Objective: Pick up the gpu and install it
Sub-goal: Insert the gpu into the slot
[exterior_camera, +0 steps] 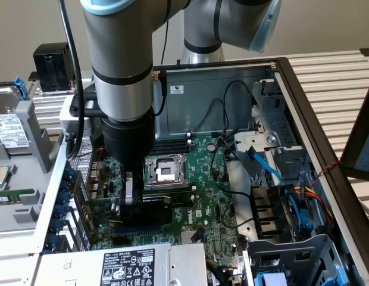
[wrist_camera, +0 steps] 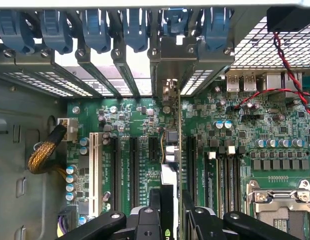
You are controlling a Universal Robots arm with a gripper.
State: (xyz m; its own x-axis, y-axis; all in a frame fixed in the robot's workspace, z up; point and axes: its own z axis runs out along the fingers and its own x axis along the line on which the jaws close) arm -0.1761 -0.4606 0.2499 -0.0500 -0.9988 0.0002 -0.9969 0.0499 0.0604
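- Open PC case (exterior_camera: pixel 303 119) holds the big green motherboard (exterior_camera: pixel 214 179); silver-grey arm (exterior_camera: pixel 122 65) reaches straight down into it.
- Power supply (exterior_camera: pixel 137 265) with a label sits at the case's near edge in the exterior view.
- CPU socket (exterior_camera: pixel 165 171) lies just beside the arm, toward the exterior view's right.
- Pincer (wrist_camera: pixel 171 212) is clamped on the gpu (wrist_camera: pixel 170 165), its black fingers (wrist_camera: pixel 207 220) on both faces of the card.
- gpu stands on edge over the expansion slots (wrist_camera: pixel 135 170), silver end bracket (wrist_camera: pixel 170 65) up against the rear slot openings; whether it is fully seated cannot be told.
- Blue slot latches (wrist_camera: pixel 95 30) line the rear wall.
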